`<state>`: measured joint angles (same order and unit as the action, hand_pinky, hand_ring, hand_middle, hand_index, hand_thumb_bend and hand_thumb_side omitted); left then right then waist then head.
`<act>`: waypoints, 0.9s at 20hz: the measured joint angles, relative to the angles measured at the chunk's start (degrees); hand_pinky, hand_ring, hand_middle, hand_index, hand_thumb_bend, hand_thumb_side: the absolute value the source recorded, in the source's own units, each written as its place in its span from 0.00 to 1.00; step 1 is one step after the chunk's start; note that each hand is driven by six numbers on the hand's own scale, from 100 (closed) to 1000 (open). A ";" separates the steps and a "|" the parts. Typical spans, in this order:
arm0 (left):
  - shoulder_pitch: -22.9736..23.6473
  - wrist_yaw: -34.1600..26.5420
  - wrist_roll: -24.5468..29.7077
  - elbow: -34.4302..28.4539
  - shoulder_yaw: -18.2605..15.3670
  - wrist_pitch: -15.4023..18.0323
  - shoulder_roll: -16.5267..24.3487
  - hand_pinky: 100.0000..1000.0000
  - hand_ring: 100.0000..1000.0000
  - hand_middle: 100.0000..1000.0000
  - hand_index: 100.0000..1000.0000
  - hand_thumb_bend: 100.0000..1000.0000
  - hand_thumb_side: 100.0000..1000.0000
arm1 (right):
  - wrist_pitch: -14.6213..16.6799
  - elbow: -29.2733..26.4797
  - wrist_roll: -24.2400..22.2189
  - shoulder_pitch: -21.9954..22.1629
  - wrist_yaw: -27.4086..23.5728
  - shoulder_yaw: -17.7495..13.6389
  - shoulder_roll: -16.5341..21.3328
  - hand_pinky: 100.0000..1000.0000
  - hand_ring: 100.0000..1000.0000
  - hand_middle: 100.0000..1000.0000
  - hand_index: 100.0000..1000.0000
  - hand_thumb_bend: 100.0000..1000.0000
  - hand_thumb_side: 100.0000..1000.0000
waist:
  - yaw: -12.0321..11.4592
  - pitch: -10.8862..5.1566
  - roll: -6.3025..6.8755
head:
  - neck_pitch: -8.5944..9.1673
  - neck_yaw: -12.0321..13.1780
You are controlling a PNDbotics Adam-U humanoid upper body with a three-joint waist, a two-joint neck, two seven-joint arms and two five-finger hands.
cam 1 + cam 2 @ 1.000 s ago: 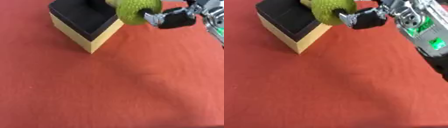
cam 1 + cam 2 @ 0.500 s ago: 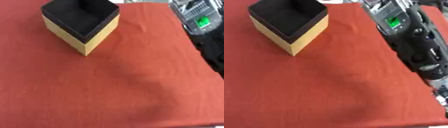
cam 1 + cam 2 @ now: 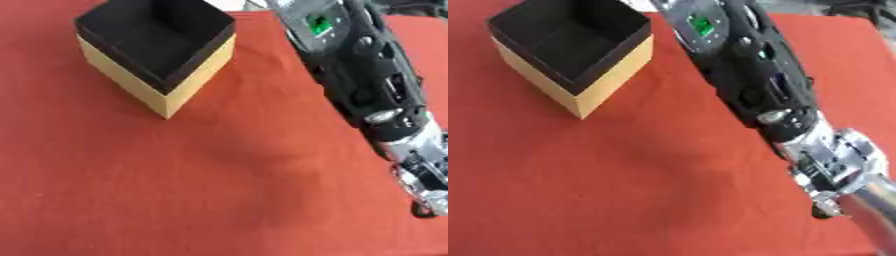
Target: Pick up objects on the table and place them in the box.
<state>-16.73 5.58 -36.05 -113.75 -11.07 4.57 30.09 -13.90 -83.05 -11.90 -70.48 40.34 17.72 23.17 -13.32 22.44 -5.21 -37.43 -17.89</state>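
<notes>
**Right arm stretched across the cloth beside the open box; hand out of sight**

The robot's right arm lies as a long diagonal over the red cloth-covered table. It runs from the lower right corner of the views up to the top edge. Its upper stretch is a black casing that carries a small lit green display. Lower down the black casing gives way to a silver metal joint with small fittings and dark cable ends around it. The arm leaves the pictures at the top edge, and the hand at its end shows in neither eye view, so I cannot tell whether its fingers are spread, curled or holding anything. The left hand does not show either.

The square box with yellow outer walls and a black rim and lining stands on the cloth to the left of the arm's upper stretch, near it but apart from it, with a strip of red cloth between them. It sits upright and turned so that one corner points toward the camera. It is open at the top, and the inside that can be seen is dark lining; the depth near its far corner is too dark to make out. A faint soft shadow lies on the cloth left of the arm's lower half.
</notes>
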 measured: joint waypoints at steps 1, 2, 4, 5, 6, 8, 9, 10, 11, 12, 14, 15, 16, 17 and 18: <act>-0.04 0.00 0.01 0.00 0.00 0.01 0.00 0.73 0.62 0.61 0.73 0.13 0.51 | 0.28 1.49 -0.20 -0.30 0.93 0.01 -0.88 0.68 0.51 0.29 0.50 0.00 0.00 | -0.13 0.12 -0.06 | 0.07 -0.09; -0.08 -0.01 0.05 0.00 0.00 0.05 -0.01 0.73 0.62 0.61 0.73 0.13 0.51 | 0.67 3.01 -0.38 -0.46 1.82 0.03 -1.75 0.68 0.51 0.29 0.50 0.00 0.00 | -0.22 0.19 -0.11 | 0.17 -0.16; -0.32 -0.02 0.07 0.00 0.00 0.08 -0.03 0.73 0.62 0.61 0.73 0.13 0.51 | 1.74 5.91 -0.46 -0.60 3.58 0.06 -3.14 0.69 0.52 0.30 0.51 0.00 0.00 | -0.43 0.22 -0.12 | 0.23 -0.32; -0.38 -0.03 0.08 0.00 0.00 0.08 -0.03 0.73 0.62 0.61 0.73 0.13 0.51 | 2.37 7.32 -0.43 -0.61 4.46 0.10 -3.75 0.69 0.52 0.30 0.51 0.00 0.00 | -0.51 0.24 -0.12 | 0.24 -0.37; -0.39 -0.03 0.08 0.00 0.00 0.08 -0.04 0.73 0.62 0.61 0.73 0.13 0.51 | 3.02 8.62 -0.42 -0.61 5.22 0.13 -4.29 0.69 0.52 0.30 0.51 0.00 0.00 | -0.52 0.27 -0.12 | 0.24 -0.39; -0.44 -0.05 0.09 0.00 0.00 0.09 -0.05 0.73 0.62 0.61 0.73 0.13 0.51 | 4.47 11.42 -0.38 -0.62 6.91 0.13 -5.30 0.70 0.53 0.31 0.52 0.00 0.00 | -0.62 0.37 -0.12 | 0.24 -0.42; -0.45 -0.06 0.10 0.00 0.00 0.10 -0.08 0.73 0.62 0.61 0.73 0.13 0.51 | 5.18 12.75 -0.33 -0.63 7.73 0.13 -5.74 0.70 0.53 0.31 0.52 0.00 0.00 | -0.72 0.40 -0.12 | 0.24 -0.44; -0.46 -0.06 0.10 0.00 0.00 0.10 -0.19 0.73 0.62 0.61 0.73 0.13 0.51 | 5.93 14.09 -0.22 -0.66 8.59 0.13 -6.12 0.70 0.53 0.31 0.52 0.00 0.00 | -0.79 0.41 -0.12 | 0.24 -0.45; -0.46 -0.06 0.10 0.00 0.00 0.10 -0.30 0.73 0.62 0.61 0.73 0.13 0.51 | 6.71 15.45 -0.06 -0.78 9.36 0.11 -6.49 0.70 0.53 0.32 0.52 0.00 0.00 | -0.80 0.42 -0.12 | 0.24 -0.46; -0.46 -0.07 0.10 0.00 0.00 0.10 -0.43 0.73 0.62 0.61 0.73 0.13 0.51 | 7.53 16.79 0.14 -0.94 10.22 -0.01 -6.82 0.70 0.53 0.32 0.52 0.00 0.00 | -0.80 0.44 -0.12 | 0.24 -0.47; -0.46 -0.07 0.10 0.00 -0.01 0.10 -0.49 0.73 0.62 0.61 0.73 0.13 0.51 | 9.14 19.45 0.75 -1.13 11.91 -0.35 -7.27 0.70 0.53 0.32 0.52 0.00 0.00 | -0.79 0.44 -0.12 | 0.24 -0.48; -0.46 -0.07 0.10 0.00 -0.01 0.10 -0.49 0.73 0.62 0.61 0.73 0.13 0.51 | 9.90 20.82 1.17 -1.13 12.70 -0.55 -7.50 0.71 0.53 0.32 0.52 0.00 0.00 | -0.77 0.44 -0.12 | 0.24 -0.48; -0.46 -0.07 0.10 0.00 -0.01 0.10 -0.49 0.73 0.62 0.61 0.73 0.13 0.51 | 10.65 22.24 1.60 -1.14 13.55 -0.81 -7.72 0.71 0.53 0.33 0.52 0.00 0.00 | -0.74 0.44 -0.12 | 0.24 -0.48; -0.46 -0.08 0.10 0.00 -0.01 0.10 -0.49 0.73 0.62 0.61 0.73 0.13 0.51 | 11.40 23.62 2.03 -1.19 14.41 -1.06 -7.92 0.71 0.53 0.33 0.53 0.00 0.00 | -0.69 0.44 -0.12 | 0.23 -0.47; -0.45 -0.08 0.10 0.00 -0.01 0.10 -0.49 0.73 0.62 0.61 0.73 0.13 0.51 | 12.13 25.04 2.46 -1.35 15.32 -1.27 -8.05 0.71 0.54 0.33 0.53 0.00 0.00 | -0.64 0.44 -0.11 | 0.23 -0.45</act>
<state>-17.18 5.50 -35.95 -113.75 -11.08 4.67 29.60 -1.77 -58.00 -9.44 -71.83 55.65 16.46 15.11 -13.95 22.88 -5.32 -37.19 -18.34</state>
